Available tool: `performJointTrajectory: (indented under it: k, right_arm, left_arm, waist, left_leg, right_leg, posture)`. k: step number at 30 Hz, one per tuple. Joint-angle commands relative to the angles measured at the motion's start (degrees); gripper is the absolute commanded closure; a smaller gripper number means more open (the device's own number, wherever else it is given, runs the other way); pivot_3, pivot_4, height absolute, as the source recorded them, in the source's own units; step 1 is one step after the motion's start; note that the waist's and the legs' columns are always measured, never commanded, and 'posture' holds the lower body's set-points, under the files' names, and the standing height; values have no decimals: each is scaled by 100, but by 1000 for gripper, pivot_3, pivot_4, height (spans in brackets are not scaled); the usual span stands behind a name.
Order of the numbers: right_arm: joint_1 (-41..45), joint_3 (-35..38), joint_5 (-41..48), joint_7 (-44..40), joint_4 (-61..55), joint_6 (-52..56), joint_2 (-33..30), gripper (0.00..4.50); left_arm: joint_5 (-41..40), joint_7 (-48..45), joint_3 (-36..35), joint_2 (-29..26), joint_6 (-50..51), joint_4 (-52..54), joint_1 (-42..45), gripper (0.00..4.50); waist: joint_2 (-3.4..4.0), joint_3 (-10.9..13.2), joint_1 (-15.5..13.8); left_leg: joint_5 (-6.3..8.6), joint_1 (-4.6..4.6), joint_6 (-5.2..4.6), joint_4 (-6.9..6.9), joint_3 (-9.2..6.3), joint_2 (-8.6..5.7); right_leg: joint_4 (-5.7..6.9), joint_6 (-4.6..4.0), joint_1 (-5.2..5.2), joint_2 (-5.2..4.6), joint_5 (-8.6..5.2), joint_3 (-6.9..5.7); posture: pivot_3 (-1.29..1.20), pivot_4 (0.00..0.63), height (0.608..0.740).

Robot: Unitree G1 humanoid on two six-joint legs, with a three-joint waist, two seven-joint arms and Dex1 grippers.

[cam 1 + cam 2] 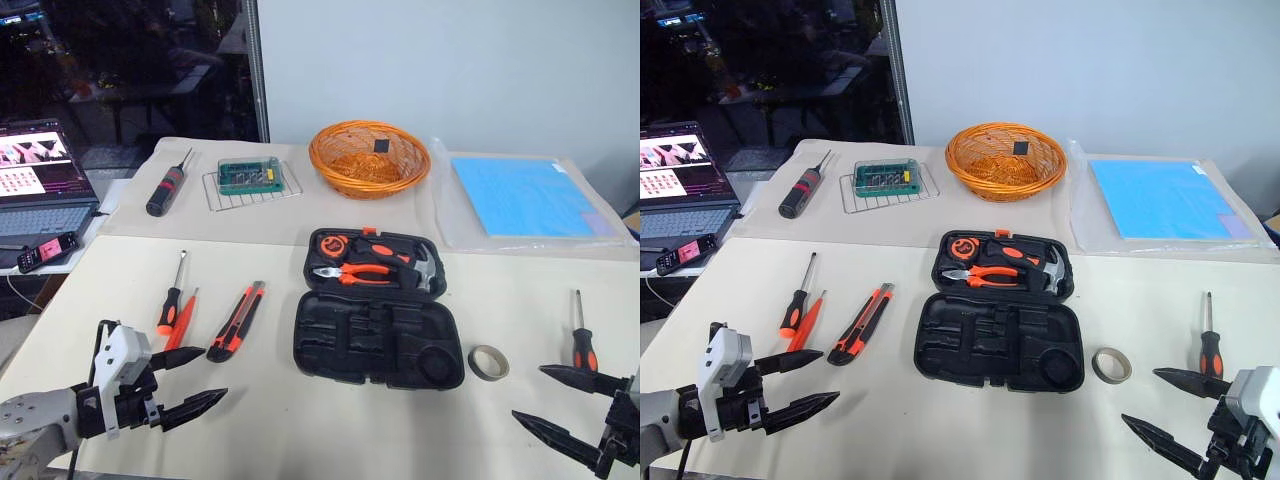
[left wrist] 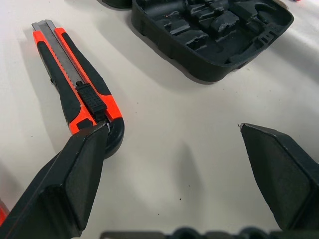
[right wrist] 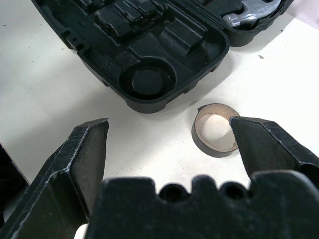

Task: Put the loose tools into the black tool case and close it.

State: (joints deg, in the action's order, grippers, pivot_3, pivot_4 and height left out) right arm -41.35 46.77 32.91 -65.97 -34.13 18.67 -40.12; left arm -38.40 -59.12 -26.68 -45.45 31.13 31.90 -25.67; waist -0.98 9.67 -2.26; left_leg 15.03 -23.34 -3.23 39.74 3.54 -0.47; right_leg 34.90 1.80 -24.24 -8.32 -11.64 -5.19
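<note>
The black tool case lies open mid-table; its far half holds pliers, a hammer and a tape measure, and its near half shows bare slots. To its left lie the utility knife, an orange-and-black screwdriver and a slim orange-red tool. Another screwdriver lies at the far right. My left gripper hovers open just in front of the knife, one fingertip near its butt end. My right gripper is open near the table's right front, beside that screwdriver.
A tape roll sits right of the case, in front of my right gripper. At the back are an orange wicker basket, a green board on a wire rack, a black red-banded screwdriver and a blue sheet. A laptop stands left.
</note>
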Motion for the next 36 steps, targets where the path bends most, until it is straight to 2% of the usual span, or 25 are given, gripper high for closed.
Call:
performJointTrajectory:
  k: [1,2,4,7,9,12,14,17,19,21,22,23,24,27,28,31,34,36]
  right_arm:
    - [541,-290,286,330,-371,-131,19,47]
    - [1004,-650,462,554,-603,-69,-23,47]
    - [1612,-1148,595,808,-875,44,-101,47]
    - [2199,-1669,685,904,-957,272,-317,47]
    - [2699,-2052,783,829,-873,365,-544,47]
    - [3183,-2388,806,855,-749,444,-697,47]
    - [3380,-2502,823,888,-673,455,-728,47]
    - [3528,-2642,672,872,-602,344,-717,47]
    - [3538,-2686,585,882,-599,286,-707,0]
    - [3532,-2674,606,925,-630,310,-694,0]
    - [3519,-2656,618,952,-655,324,-689,0]
    - [3502,-2637,627,979,-678,336,-685,0]
    - [3489,-2628,631,997,-692,339,-685,0]
    - [3343,-2565,665,1135,-804,373,-633,0]
    - [3266,-2534,656,1187,-844,365,-601,0]
    - [2925,-2325,693,1331,-928,375,-500,0]
    - [2348,-1910,746,1443,-1118,350,-318,0]
    - [1852,-1554,802,1395,-1277,327,-208,0]
  left_arm:
    - [-227,992,-120,393,203,165,468,0]
    - [-292,1814,-243,710,457,226,780,0]
    - [-396,2877,-466,1086,937,293,1180,0]
    - [-287,4259,-770,1207,2013,340,1680,0]
    - [-343,4973,-878,1052,2914,169,2245,0]
    - [-120,5375,-703,819,3523,-157,2810,0]
    - [-85,5609,-652,881,3977,-410,3160,0]
    - [81,5668,-206,891,4292,-795,3452,0]
    - [210,5784,-164,1041,4378,-977,3499,388]
    - [255,5618,-11,1036,4285,-1013,3387,985]
    - [289,5542,27,1033,4199,-1059,3335,1066]
    - [327,5494,19,1052,4110,-1089,3306,1694]
    - [368,5465,-5,1075,4053,-1110,3298,1827]
    - [270,4839,-121,988,3381,-1022,3228,3091]
    - [169,4463,-173,930,3052,-941,3207,3269]
    - [-177,2963,-60,339,2453,-651,3105,3269]
    - [53,1081,989,-742,1604,-405,3148,3269]
    - [370,234,1867,-1082,1027,-565,3627,3269]
  waist:
    - [0,2,0]
    - [4,0,3]
    - [-4,5,43]
    - [-14,5,29]
    - [-23,7,8]
    - [-33,9,-36]
    - [-37,7,-45]
    - [-38,7,-43]
    - [-40,7,-28]
    - [-43,9,-21]
    - [-44,8,-15]
    - [-44,8,-9]
    - [-44,8,-4]
    - [-44,8,5]
    - [-44,8,3]
    - [-52,10,-18]
    - [-51,9,-62]
    - [-21,-2,-121]
  left_leg:
    - [0,0,0,0,0,0]
    - [0,4,1,-1,-1,4]
    - [0,7,1,8,3,22]
    - [-14,13,21,10,2,29]
    - [-13,15,19,8,4,30]
    - [-33,2,-18,12,4,28]
    - [-27,5,-22,11,5,28]
    - [-13,1,-26,10,13,25]
    - [-12,-1,-23,10,19,25]
    - [-11,0,-18,10,24,26]
    - [-11,0,-18,9,24,27]
    - [-11,8,-16,8,26,29]
    - [-11,9,-16,8,28,32]
    - [10,17,32,8,30,39]
    - [10,17,34,8,30,40]
    - [10,6,35,9,32,40]
    - [11,-4,35,8,33,37]
    - [14,-2,31,7,44,33]
  right_leg:
    - [0,0,0,0,0,0]
    - [-2,0,4,0,0,0]
    - [-5,9,11,0,6,12]
    - [13,57,16,42,38,42]
    - [11,42,20,76,33,39]
    - [13,24,10,93,33,41]
    - [12,10,14,96,30,41]
    - [10,-20,11,97,46,47]
    - [10,-20,9,101,46,48]
    - [12,-22,8,102,45,54]
    - [12,-22,8,102,45,55]
    - [16,-24,9,102,45,62]
    - [15,-25,8,101,44,65]
    - [17,-26,8,101,44,67]
    - [17,-25,8,101,43,67]
    - [17,-44,-3,101,47,67]
    - [11,-56,-9,101,39,61]
    - [5,-64,-4,97,28,63]
  posture:
    - [0,150,740]
    - [0,150,740]
    - [0,150,740]
    - [0,150,740]
    - [0,150,740]
    - [0,150,740]
    - [0,150,740]
    - [0,150,740]
    - [0,150,740]
    - [0,150,740]
    - [0,150,740]
    - [0,150,740]
    - [0,150,740]
    - [0,150,740]
    - [0,150,740]
    - [0,150,740]
    - [0,150,740]
    - [0,150,740]
